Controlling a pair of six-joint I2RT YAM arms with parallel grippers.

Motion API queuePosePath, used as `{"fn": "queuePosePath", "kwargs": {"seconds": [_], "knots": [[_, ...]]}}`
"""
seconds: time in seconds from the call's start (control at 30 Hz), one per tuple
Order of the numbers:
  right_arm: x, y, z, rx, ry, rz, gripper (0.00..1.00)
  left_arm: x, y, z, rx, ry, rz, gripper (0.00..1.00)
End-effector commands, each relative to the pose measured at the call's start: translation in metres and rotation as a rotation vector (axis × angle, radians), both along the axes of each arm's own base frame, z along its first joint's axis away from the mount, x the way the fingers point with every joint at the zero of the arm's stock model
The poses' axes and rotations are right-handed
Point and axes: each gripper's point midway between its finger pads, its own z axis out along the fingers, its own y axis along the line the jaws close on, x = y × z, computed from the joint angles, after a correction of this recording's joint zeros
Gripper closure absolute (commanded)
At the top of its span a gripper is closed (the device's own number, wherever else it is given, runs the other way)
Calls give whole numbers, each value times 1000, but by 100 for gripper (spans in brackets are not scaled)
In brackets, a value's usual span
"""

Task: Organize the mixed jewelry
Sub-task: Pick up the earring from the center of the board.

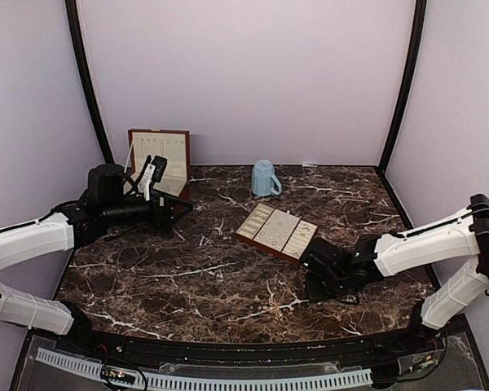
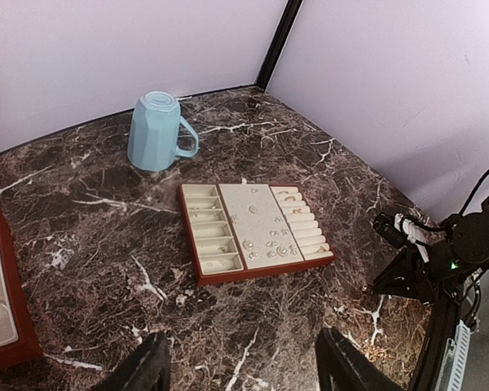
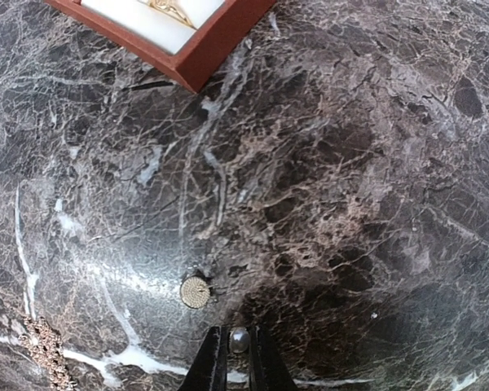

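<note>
Right hand (image 3: 237,336) closed on pale bead (image 3: 240,340); tray (image 3: 204,65) seen at 12 o'clock; left hand (image 2: 243,371) held open, farther off.

The surface (image 1: 228,285) is dark brown-black marble veined in white and tan, backed by pale lilac walls (image 1: 253,73). The mug (image 1: 264,178) is light blue, the box (image 1: 158,132) reddish-brown with cream lining, and the tray (image 2: 261,271) reddish-brown at its edge and cream inside, where the mixed jewelry (image 2: 282,252) shows as pale silvery and faintly golden specks. On bare marble are a pale gold, finely dotted disc (image 3: 195,292) and a glittering bronze chain (image 3: 45,354), a pearly white bead (image 3: 240,339) sits between the black jaws of the right gripper (image 3: 239,342), and the left arm (image 1: 28,236) and right arm (image 1: 424,244) are white with black joints.
</note>
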Motion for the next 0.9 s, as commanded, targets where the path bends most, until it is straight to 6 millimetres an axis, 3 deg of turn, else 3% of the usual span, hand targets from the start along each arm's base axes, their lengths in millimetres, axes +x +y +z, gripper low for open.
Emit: {"fn": "queuePosePath", "kwargs": {"seconds": [0.0, 0.33, 0.43, 0.57, 0.7, 0.87], "knots": [[2, 3, 4, 7, -23, -6, 91, -2, 1, 25, -41, -55, -12, 37], [10, 26, 24, 111, -66, 25, 91, -5, 6, 31, -28, -66, 33, 38], [13, 39, 32, 138, -79, 46, 91, -10, -2, 27, -35, -39, 31, 38], [17, 58, 42, 189, -87, 78, 91, -22, -23, 6, -39, -10, 0, 38], [22, 77, 48, 233, -100, 111, 91, -35, -44, -31, -38, 71, -54, 38], [28, 101, 56, 286, -114, 142, 91, -49, -71, -63, -26, 137, -125, 39]]}}
